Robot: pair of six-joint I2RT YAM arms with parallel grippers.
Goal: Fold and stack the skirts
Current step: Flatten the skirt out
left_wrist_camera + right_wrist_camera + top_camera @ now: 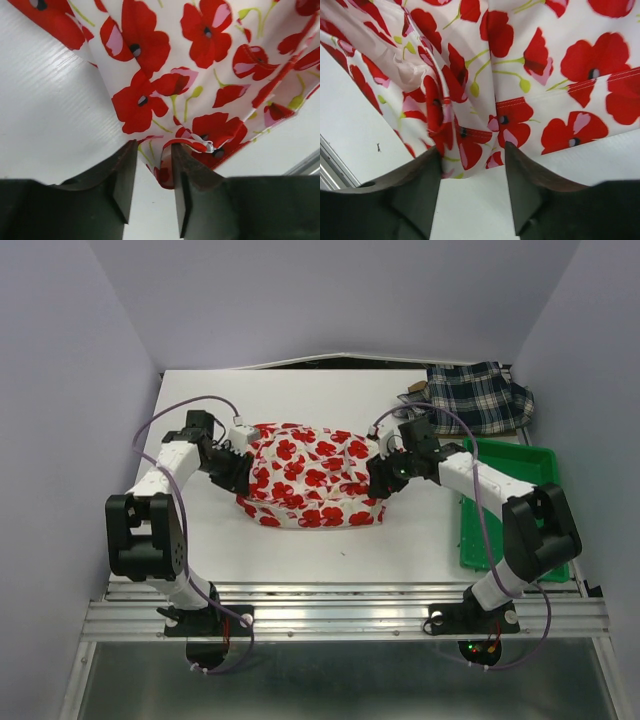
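Note:
The white skirt with red flower print [310,475] lies bunched at the table's middle. My left gripper [243,472] is at its left edge and my right gripper [378,478] at its right edge. In the left wrist view the gripper [153,150] is open, and a corner of the floral skirt [200,75] hangs between the jaws against the right finger. In the right wrist view the gripper [472,150] is open, with the hem of the floral skirt [530,65] just at its fingertips. The navy-and-white plaid skirt [478,395] lies crumpled at the back right. A scrap of tan cloth [414,390] shows beside it.
A green plastic tray [520,465] sits along the table's right edge, beside my right arm. The plaid skirt lies just behind the tray's far end. Grey walls close in the table on the left, right and back.

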